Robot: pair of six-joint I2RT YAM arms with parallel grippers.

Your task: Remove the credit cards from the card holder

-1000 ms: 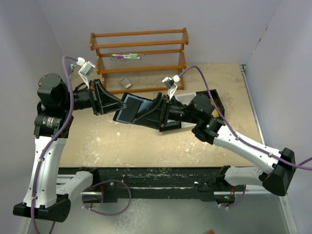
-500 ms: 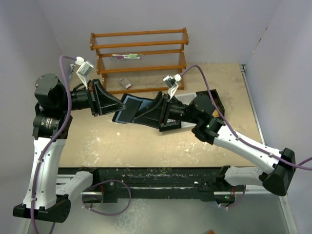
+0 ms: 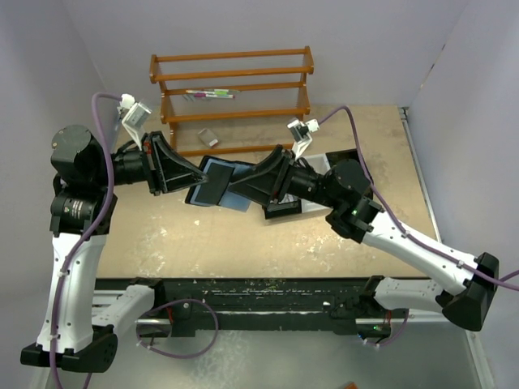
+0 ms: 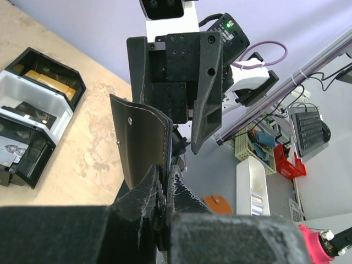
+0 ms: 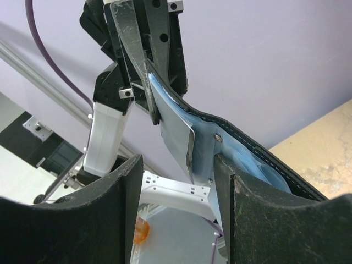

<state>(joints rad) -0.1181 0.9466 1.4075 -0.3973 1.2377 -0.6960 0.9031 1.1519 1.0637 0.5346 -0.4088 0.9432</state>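
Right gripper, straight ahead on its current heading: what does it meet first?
The card holder: its blue-grey flap hangs between the right gripper's open jaws. Right behind it is the left gripper, shut on the holder. How far apart they are is unclear.

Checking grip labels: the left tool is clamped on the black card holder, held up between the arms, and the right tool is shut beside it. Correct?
The right tool is not shut: in the right wrist view its fingers stand apart, with a flap of the card holder showing between them. The left tool is clamped on it, as stated.
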